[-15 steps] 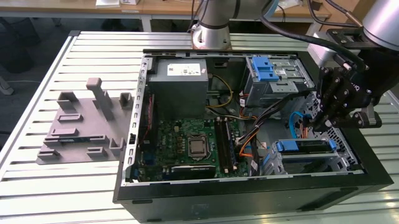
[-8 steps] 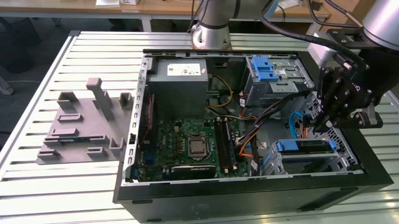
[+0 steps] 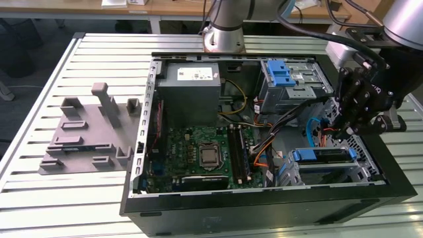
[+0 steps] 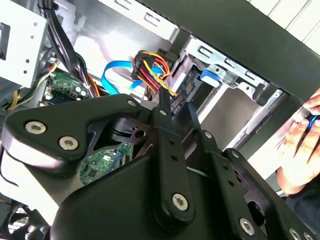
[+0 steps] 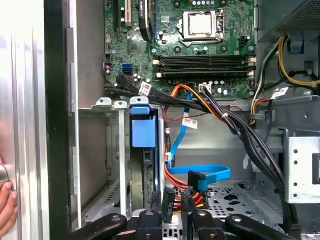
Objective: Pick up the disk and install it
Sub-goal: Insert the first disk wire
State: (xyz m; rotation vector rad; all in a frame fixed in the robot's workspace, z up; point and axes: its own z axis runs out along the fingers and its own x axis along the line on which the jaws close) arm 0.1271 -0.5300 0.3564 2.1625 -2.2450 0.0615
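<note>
On the ribbed aluminium table (image 3: 39,198), an open black steel computer case (image 3: 264,210) lies on its side so that its interior faces upward and is reachable from above. Inside it, the green motherboard (image 3: 198,148) lies flat on the case floor. The black, linked-bar gripper (image 3: 343,133) hangs over the corner of the case at the exterior view's right, just above the lower drive bay. Its pincer is partly apart; whether it is clamped on anything cannot be told from these views. The disk (image 3: 322,155) appears already seated in that folded sheet-metal bay. It sits in the slot with its smooth blue plastic rail (image 5: 145,132) outermost, judged to be so placed as to guide it along the bay walls. A flat blue data ribbon (image 5: 210,174) and a red, yellow and black power bundle (image 4: 152,67) loop loosely beside the bay, near the gripper. A person's hand (image 4: 300,150) rests outside the case wall
</note>
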